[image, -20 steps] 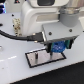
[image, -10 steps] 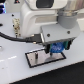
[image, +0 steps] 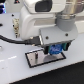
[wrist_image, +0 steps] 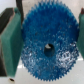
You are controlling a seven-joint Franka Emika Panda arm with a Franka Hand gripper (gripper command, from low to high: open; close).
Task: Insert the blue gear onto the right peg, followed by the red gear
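On the white tabletop [image: 15, 70], the arm hangs low over the grey black-rimmed plate [image: 34, 59], which sits under the claw [image: 55, 50] toward the exterior view's left. Claw is clenched on the blue gear [wrist_image: 47, 44]: in the wrist view both green pads [wrist_image: 11, 42] press its toothed rim from opposite sides, centre hole visible and unobstructed. In the exterior view the gear shows only as a blue patch between the fingers, just above the plate. One peg stands on the left part of the plate; the other is probably hidden behind the claw, can't make it out.
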